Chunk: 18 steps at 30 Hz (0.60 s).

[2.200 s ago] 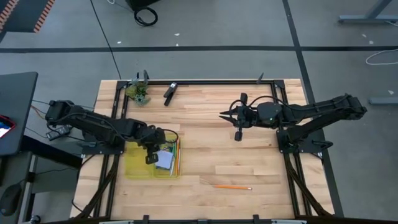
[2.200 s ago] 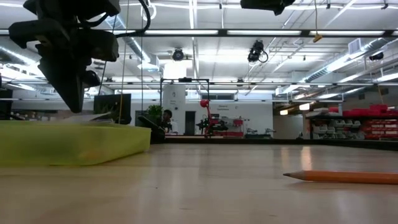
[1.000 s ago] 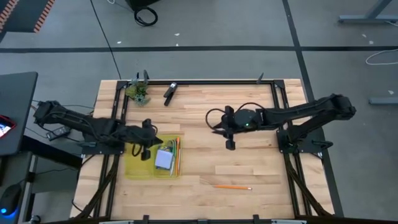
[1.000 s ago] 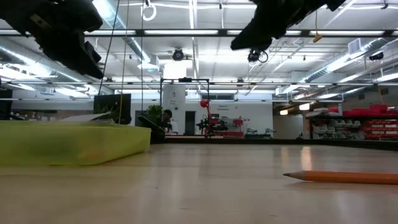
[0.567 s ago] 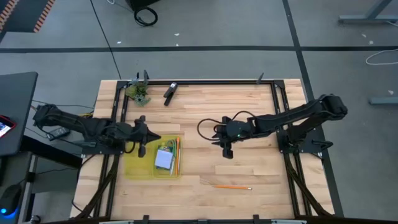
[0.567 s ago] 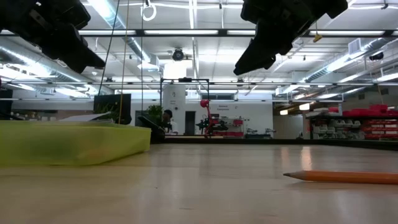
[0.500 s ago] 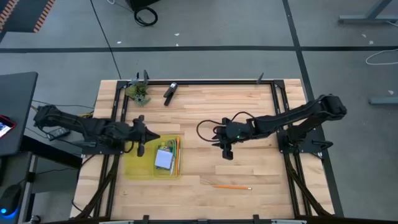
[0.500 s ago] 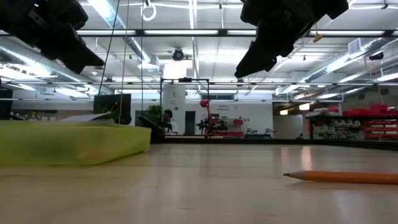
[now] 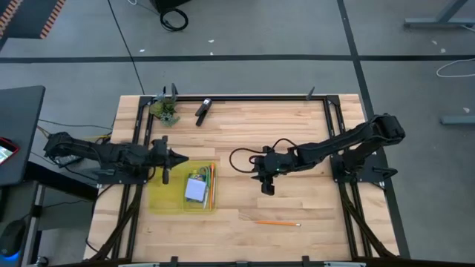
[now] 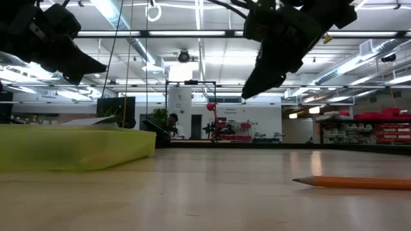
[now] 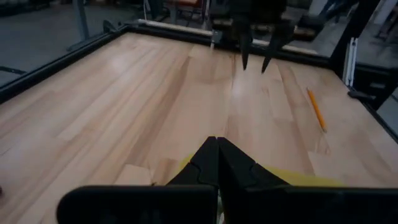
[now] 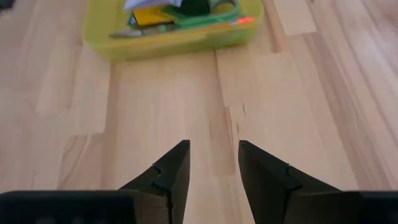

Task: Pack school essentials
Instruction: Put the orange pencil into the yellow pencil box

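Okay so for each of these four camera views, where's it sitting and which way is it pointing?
High: overhead, straight down on the table, both arms, yellow tray.
Low: table height, level toward the room; both arms hang in from above.
Left wrist: past the shut left gripper toward the right gripper.
Right wrist: past its own open fingers toward the tray.
Shared: the loose pencil shows in high, low and left wrist.

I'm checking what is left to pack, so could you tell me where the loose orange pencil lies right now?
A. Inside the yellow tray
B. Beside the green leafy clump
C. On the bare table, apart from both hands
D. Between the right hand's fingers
C: the orange pencil lies alone on the table, nearer the front edge than the right hand and well apart from the yellow tray.
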Tool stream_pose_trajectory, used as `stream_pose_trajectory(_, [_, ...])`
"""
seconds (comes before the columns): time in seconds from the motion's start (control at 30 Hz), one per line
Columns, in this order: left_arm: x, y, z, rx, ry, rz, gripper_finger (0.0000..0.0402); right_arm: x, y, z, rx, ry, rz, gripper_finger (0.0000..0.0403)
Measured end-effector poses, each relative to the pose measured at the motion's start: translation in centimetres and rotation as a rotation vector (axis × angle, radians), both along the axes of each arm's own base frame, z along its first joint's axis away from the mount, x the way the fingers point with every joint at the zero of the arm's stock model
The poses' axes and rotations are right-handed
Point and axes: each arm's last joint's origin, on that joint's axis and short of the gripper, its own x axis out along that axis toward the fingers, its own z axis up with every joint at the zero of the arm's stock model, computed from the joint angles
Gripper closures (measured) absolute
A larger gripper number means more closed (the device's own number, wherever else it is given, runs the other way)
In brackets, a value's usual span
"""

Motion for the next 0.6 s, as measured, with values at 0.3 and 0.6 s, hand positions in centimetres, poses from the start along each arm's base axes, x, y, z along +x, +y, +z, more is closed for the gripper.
stream_pose_trajectory(0.3, [-0.5,0.1,-1.2,-0.014,-0.062,0.0,0.04,1.5,0.2,-1.4,-0.012,0.047,0.003,0.026])
stream_pose_trajectory(0.6, [-0.5,0.0,-2.3,-0.036,-0.089,-0.014,0.04,1.7,0.3,-1.6,-0.007,0.035,0.001,0.026])
